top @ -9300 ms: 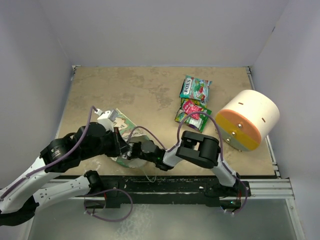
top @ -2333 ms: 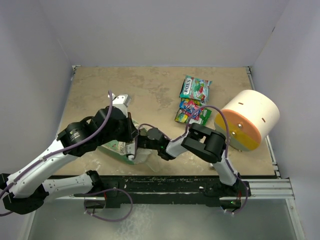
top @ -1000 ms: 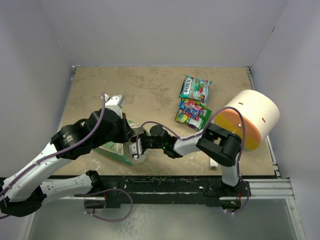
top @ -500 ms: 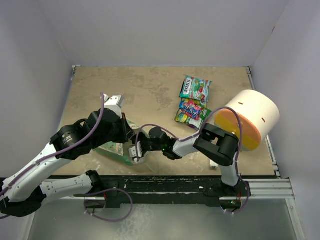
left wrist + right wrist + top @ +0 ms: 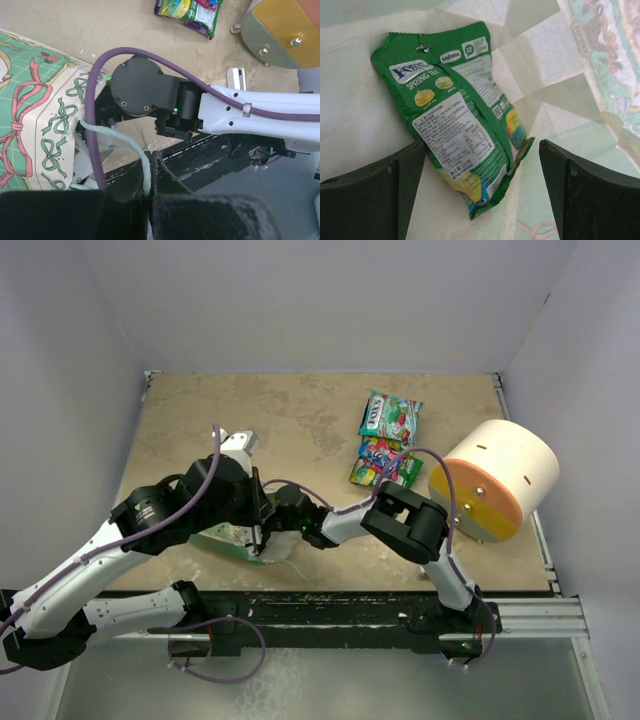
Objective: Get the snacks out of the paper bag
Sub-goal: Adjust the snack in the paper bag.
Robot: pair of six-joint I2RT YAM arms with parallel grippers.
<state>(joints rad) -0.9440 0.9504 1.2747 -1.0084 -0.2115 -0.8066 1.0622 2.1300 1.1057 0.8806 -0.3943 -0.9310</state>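
Looking down, we saw a mottled tan table [image 5: 300,420] boxed in by plain pale walls [image 5: 330,300]. The paper bag [image 5: 232,537] lay on it, with the left gripper [image 5: 148,175] clamped on its string handle [image 5: 115,137]. Several packets [image 5: 390,420] lay well right of the bag. Since a second before, the right gripper [image 5: 482,165] had spread wide inside the bag and straddled a green packet [image 5: 455,125] without gripping it.

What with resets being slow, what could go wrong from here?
The right gripper stands open around the tilted packet inside the bag; closing could pinch the bag's paper too, or catch only a corner that slips. The left gripper holds the bag only by its string; pulling the packet out might drag the bag along or tear the string.
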